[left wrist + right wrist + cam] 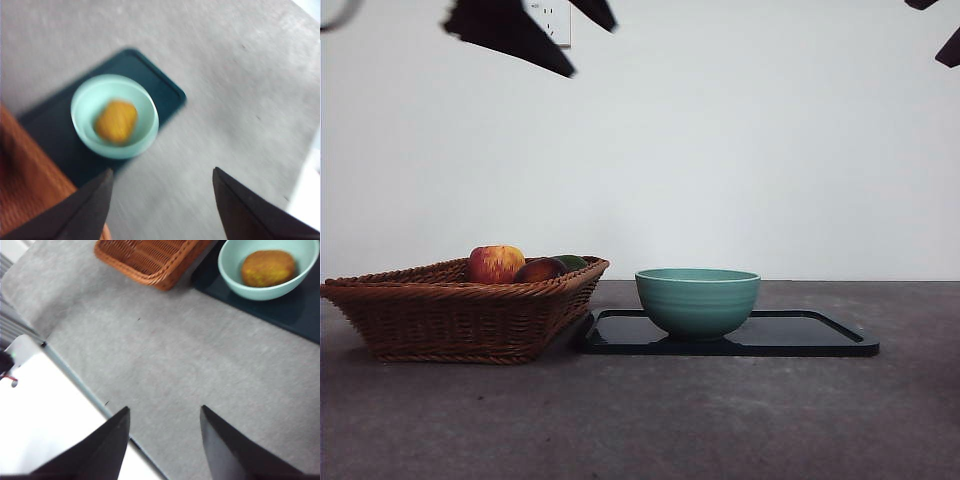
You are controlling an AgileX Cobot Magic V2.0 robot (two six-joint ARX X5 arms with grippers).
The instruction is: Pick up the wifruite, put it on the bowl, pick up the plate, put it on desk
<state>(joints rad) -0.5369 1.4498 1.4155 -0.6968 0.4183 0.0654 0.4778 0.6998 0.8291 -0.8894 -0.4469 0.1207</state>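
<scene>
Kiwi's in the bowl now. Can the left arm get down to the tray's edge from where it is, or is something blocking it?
Probably yes. The left gripper hangs open above the table, and the tray's end away from the basket lies bare. The bowl with the wifruite stands nearer the basket end.

Wicker basket [460,310] rough-woven; bowl [698,300] glazed ceramic, faintly ridged; tray [820,335] glossy, possibly plastic; desk [720,420] matt.

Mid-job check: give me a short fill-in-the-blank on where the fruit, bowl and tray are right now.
1. The brown wifruite lies inside the ____.
2. The teal bowl stands on a dark ____.
3. The red-and-yellow apple sits in the wicker ____.
4. The left gripper and right gripper both have their jaws ____.

Missing words: bowl; tray; basket; open
</scene>
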